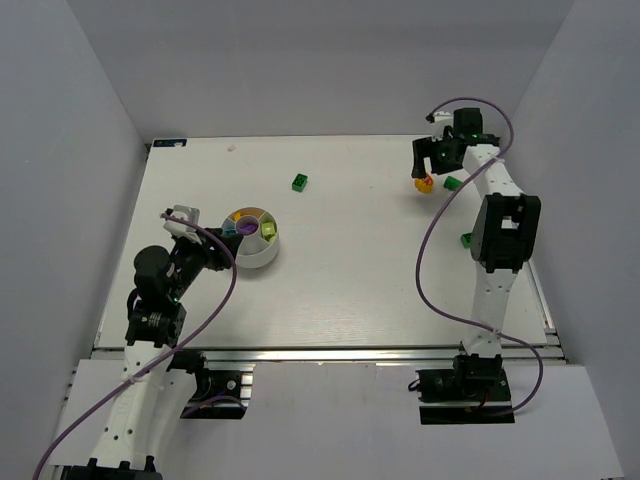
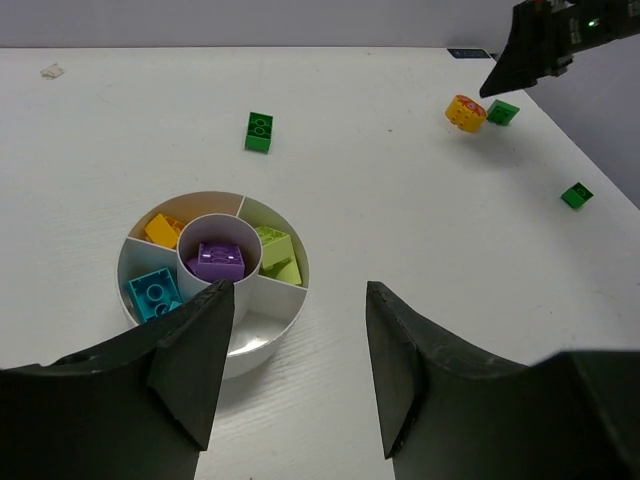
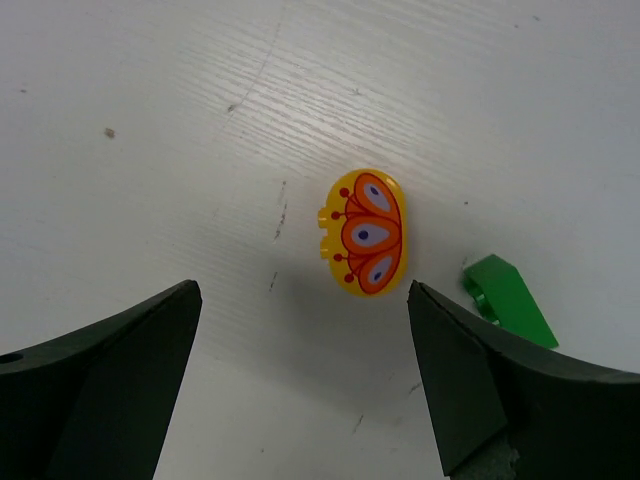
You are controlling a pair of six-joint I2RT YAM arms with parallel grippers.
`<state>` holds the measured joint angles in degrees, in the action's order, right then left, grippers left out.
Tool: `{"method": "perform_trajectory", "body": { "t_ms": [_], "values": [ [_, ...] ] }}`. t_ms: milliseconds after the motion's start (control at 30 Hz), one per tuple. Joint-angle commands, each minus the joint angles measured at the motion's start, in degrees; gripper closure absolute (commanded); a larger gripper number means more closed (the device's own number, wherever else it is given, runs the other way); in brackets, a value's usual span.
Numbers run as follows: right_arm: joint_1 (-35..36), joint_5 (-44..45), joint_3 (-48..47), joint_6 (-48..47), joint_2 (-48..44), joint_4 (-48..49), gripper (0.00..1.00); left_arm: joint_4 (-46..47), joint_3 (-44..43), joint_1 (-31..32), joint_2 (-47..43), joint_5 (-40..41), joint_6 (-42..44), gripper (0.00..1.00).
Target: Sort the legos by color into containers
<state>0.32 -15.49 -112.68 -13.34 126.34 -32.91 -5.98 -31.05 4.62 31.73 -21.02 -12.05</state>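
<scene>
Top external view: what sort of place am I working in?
Probably a lab robot cell: a white tabletop boxed by plain grey panels, arms bolted at its near edge, a divided bowl and loose legos on it.

Top external, high behind the near edge, facing down on the whole table [image 1: 350,285], left wrist, low, looking across the divided bowl [image 2: 262,345], right wrist, close above the yellow printed piece [image 3: 366,233], shared by all views.

No readable text, numbers or brands anywhere. Yellow lego [image 3: 365,232] carries orange wing-like print, no lettering.
</scene>
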Motion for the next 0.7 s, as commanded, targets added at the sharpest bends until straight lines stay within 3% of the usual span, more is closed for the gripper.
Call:
{"method": "perform_trajectory", "body": {
  "t_ms": [0, 333, 567, 667],
  "values": [
    [1.5, 2.4, -5.7, -8.2, 2.9, -3.3, 0.11, 0.2, -0.7, -0.3, -0.9, -0.8, 0.2, 0.35],
    [1.9, 14.3, -6.2, -14.9, 8.0, 3.6, 0.12, 0.1, -0.6, -0.3, 0.2, -0.6, 0.4, 0.34],
    [1.7, 10.5, -6.8, -15.2, 10.8, 4.1, 0.17, 0.4, -0.6, -0.3, 1.0, -1.2, 0.5, 0.33],
    [1.6, 8.8, -7.8, -14.8, 12.5, 3.8, 0.20, 0.6, -0.5, -0.3, 0.9, -2.1, 0.4, 0.27]
  ]
}}
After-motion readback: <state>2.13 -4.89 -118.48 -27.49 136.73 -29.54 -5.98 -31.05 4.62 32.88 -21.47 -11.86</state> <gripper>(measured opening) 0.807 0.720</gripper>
